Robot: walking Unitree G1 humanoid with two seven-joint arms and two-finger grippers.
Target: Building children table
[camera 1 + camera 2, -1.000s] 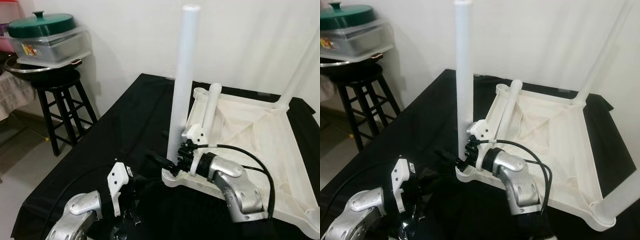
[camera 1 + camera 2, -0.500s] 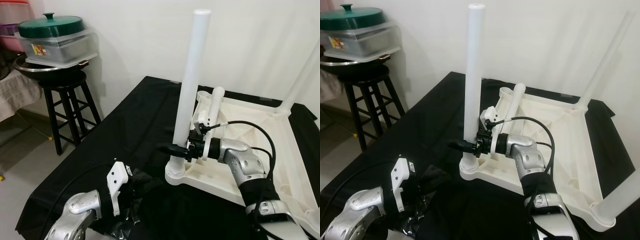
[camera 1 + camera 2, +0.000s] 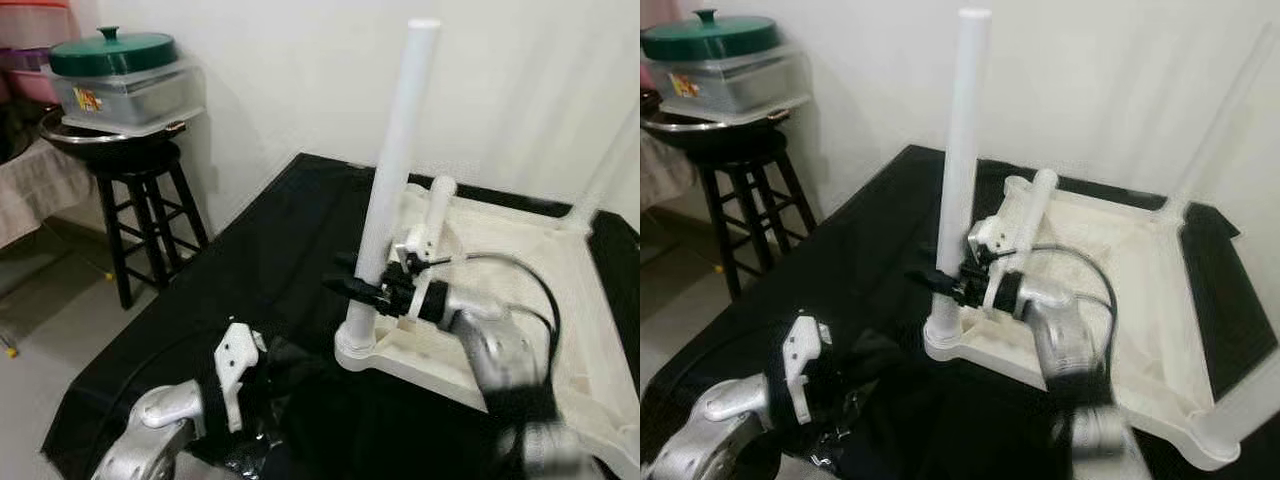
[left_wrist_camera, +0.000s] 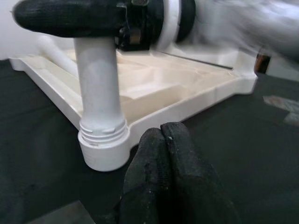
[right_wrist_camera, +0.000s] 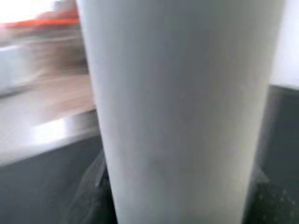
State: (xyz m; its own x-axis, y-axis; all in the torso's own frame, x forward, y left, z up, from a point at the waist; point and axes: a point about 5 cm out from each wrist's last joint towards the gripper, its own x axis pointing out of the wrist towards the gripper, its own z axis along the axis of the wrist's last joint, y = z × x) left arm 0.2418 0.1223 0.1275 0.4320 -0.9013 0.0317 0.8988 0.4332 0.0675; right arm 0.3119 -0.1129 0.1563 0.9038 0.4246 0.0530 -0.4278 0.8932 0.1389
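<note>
White plastic everywhere: the children's table top lies upside down on the black cloth, toward the cloth's right edge. One white leg stands upright in the corner socket at the near left corner of the table top. Right gripper is on that leg low down, its black fingers clamped on either side of the tube, just above the socket. A second leg lies loose on the table top behind the gripper. Left gripper hangs low near the cloth's near edge, close to the socket but apart from it, fingers pressed together and holding nothing. Off to the left, a black stool carries a lidded container.
</note>
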